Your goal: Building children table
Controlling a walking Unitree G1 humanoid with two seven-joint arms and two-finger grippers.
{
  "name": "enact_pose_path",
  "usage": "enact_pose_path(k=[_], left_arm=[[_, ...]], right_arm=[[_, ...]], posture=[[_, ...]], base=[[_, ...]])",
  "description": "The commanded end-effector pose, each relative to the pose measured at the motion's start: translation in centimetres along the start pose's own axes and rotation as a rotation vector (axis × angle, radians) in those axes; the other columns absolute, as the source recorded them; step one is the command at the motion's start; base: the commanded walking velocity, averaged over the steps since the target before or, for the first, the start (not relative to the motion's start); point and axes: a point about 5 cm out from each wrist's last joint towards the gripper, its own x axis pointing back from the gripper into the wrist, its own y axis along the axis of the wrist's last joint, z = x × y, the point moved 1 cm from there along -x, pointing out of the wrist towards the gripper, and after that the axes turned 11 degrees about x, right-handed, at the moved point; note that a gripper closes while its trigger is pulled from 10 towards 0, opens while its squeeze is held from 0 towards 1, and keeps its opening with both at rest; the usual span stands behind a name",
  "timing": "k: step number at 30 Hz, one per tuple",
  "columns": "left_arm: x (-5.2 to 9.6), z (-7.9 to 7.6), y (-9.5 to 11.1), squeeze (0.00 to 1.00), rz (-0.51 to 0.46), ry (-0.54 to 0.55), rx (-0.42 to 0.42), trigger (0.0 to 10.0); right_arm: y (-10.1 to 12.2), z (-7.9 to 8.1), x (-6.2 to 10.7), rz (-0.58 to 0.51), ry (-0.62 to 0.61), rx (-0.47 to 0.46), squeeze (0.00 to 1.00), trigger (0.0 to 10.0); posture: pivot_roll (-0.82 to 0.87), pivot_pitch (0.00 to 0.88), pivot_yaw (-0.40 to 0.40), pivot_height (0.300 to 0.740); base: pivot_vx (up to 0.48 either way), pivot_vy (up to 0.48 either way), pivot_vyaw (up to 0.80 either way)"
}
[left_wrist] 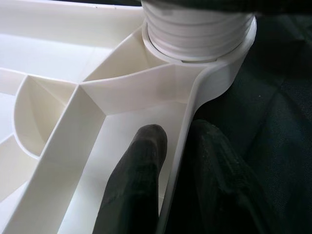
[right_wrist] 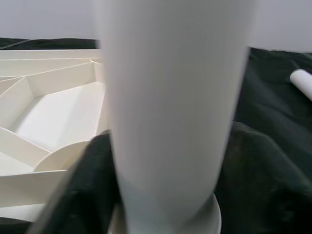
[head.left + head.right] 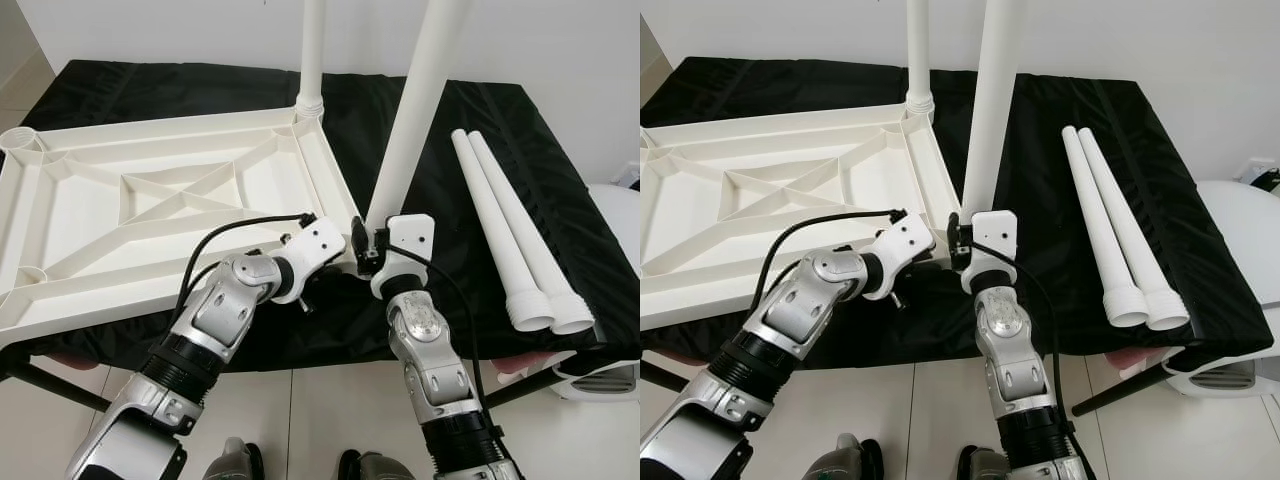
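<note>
Left jaws: the left gripper [image 1: 175, 185] pinches the thin side wall of the white ribbed plastic tabletop [image 3: 130, 215], one black finger [image 1: 134, 180] inside the rim and the other outside it on the cloth.
Right jaws: the right gripper [image 2: 161, 185] is closed around the near white plastic table leg [image 3: 418, 110], a dark finger [image 2: 87, 185] pressed against each side of the tube.
Tabletop position: it lies upside down on the black cloth [image 3: 560, 230], ribs facing up, filling the area from 9 to 12 o'clock of the grippers; its near right corner sits directly between them.
Held leg: it stands tilted, its foot at that near right corner socket, its shaft rising toward 12 o'clock and leaning slightly to 1 o'clock.
Seated leg: a second white plastic leg [image 3: 312, 50] stands upright in the far right corner socket, at 12 o'clock from the left gripper; its ribbed collar [image 1: 195, 27] rests in the socket well away from the pinching fingers.
Spare legs: two more white tapered plastic legs [image 3: 510, 240] lie side by side and touching on the cloth at 3 o'clock, wide ends toward the robot.
Left arm: silver, bent at the elbow, reaching in from 7 o'clock.
Right arm: silver, rising almost straight from 6 o'clock, wrist upright.
Sockets: round corner cups [image 3: 22, 142] on the tabletop's left side hold nothing.
</note>
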Motion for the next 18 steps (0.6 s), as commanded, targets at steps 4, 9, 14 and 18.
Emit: enact_pose_path(k=[4,9,14,18], left_arm=[[0.2,0.2,-0.5,0.00,0.013,0.039,0.001,10.0],[0.2,0.3,-0.5,0.00,0.013,0.039,0.001,10.0],[0.2,0.3,-0.5,0.00,0.012,0.039,-0.003,10.0],[0.2,0.3,-0.5,0.00,0.011,0.039,-0.003,10.0]], right_arm=[[-0.7,1.3,0.7,0.042,0.018,-0.092,1.00,10.0],[-0.7,0.9,0.6,0.029,0.019,-0.087,1.00,10.0],[-0.5,-1.7,-0.2,-0.037,0.107,-0.072,1.00,10.0],[-0.4,-2.5,-0.4,-0.058,0.161,-0.070,0.00,10.0]], posture=[[-0.05,0.108,-0.015,0.740],[-0.06,0.105,-0.017,0.740],[-0.06,0.098,-0.019,0.740],[-0.06,0.095,-0.020,0.740]], base=[[0.000,0.000,0.00],[0.000,0.000,0.00],[0.000,0.000,0.00],[0.000,0.000,0.00]])
